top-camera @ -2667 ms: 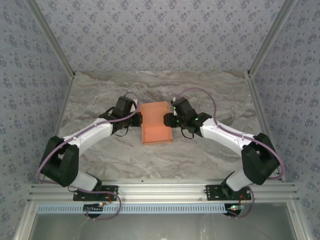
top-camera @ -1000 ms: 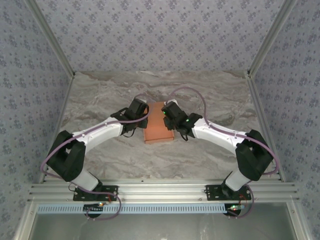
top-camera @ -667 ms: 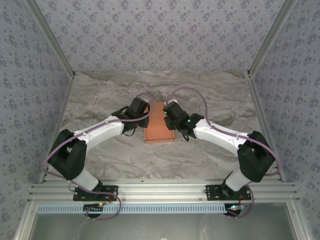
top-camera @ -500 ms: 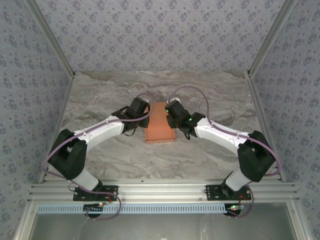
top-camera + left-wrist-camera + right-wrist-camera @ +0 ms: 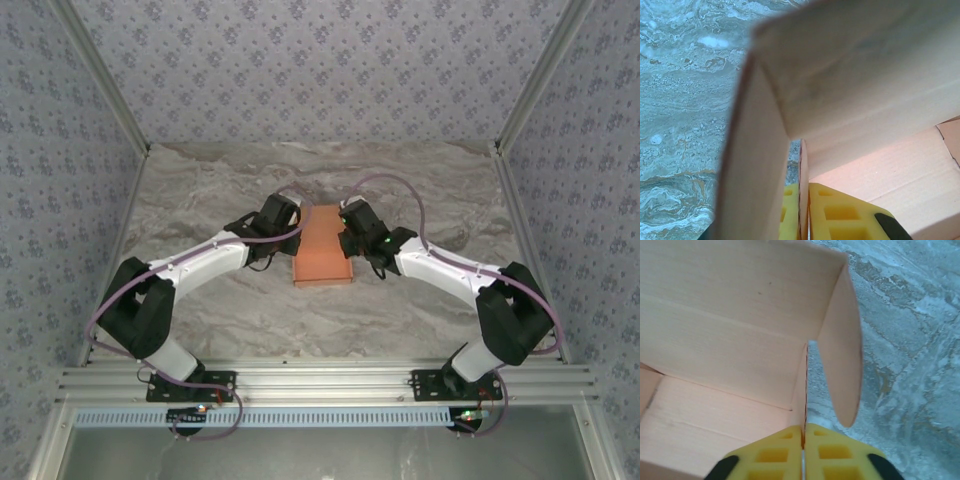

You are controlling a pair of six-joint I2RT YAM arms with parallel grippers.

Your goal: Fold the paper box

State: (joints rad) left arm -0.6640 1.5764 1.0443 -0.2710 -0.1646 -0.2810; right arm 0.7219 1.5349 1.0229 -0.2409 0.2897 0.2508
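Note:
The paper box [image 5: 322, 250], orange-salmon card, sits mid-table with its side walls folded upright. My left gripper [image 5: 296, 230] is at its left wall and my right gripper [image 5: 346, 240] at its right wall. In the left wrist view the left gripper [image 5: 804, 220] has its yellow fingers [image 5: 840, 215] shut on the thin edge of a box wall [image 5: 803, 165], with a folded panel [image 5: 865, 85] leaning overhead. In the right wrist view the right gripper [image 5: 803, 452] is shut on the right wall [image 5: 801, 395], beside a rounded side flap [image 5: 842, 355].
The marble table [image 5: 200, 200] lies bare around the box. Patterned walls [image 5: 320, 70] with metal corner posts enclose the back and sides. An aluminium rail [image 5: 320, 385] carrying both arm bases runs along the near edge.
The box has kept much the same shape with raised walls. In the last second the right gripper shifted slightly right and closed on the right wall; the left stayed clamped.

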